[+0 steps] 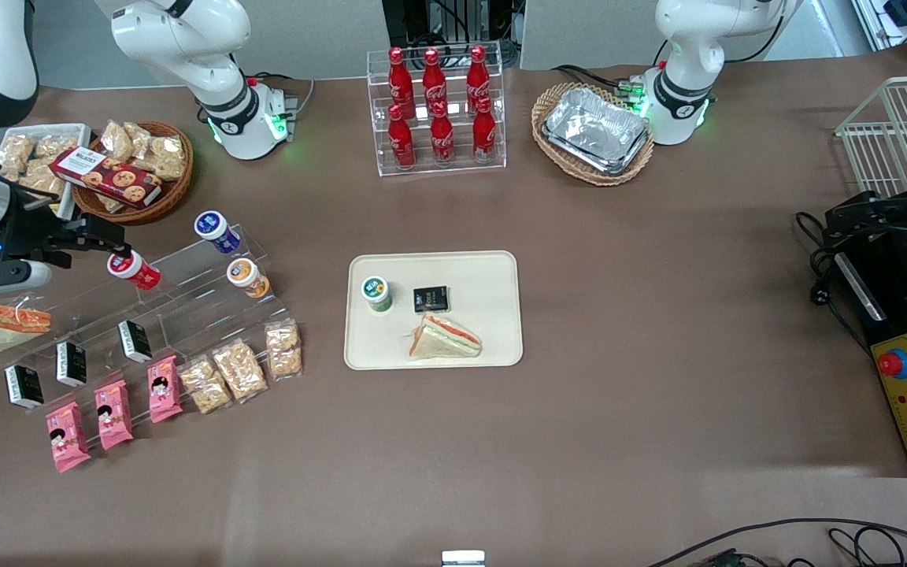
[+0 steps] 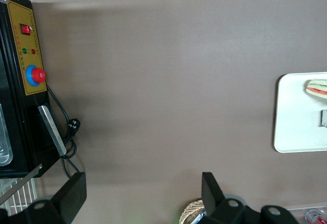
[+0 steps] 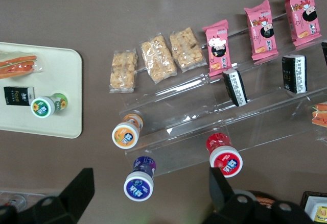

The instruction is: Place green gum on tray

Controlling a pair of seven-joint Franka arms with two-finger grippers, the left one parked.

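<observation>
The green gum [image 1: 377,294] is a small round bottle with a see-through green body and a white cap with a green label. I cannot read the words on it. It stands on the tray [image 1: 493,268], near one corner. The tray is flat, cream colored plastic with round corners and a low rim.

Just beside the gum lies a small black packet [image 1: 431,299] with pale writing too small to read. Nearer the front camera is a triangle sandwich [image 1: 444,338] in clear wrap, with white bread and red and green filling. It is also on the tray.

Toward the working arm's end of the table is a clear plastic step rack [image 1: 186,295]. On it lie an orange bottle [image 1: 247,278], a blue bottle [image 1: 216,231] and a red bottle [image 1: 133,269], all with white caps. Shiny pink snack packs [image 1: 113,413] show a cartoon face. Clear bags of bumpy rice bars [image 1: 239,368] sit beside them.

The gripper [image 1: 111,235] hangs above the rack, high over the red bottle and well apart from the tray. Its two black fingers [image 3: 76,188] are spread wide and hold nothing.

Farther from the camera, red Coca-Cola bottles [image 1: 434,106] stand in a clear case.
</observation>
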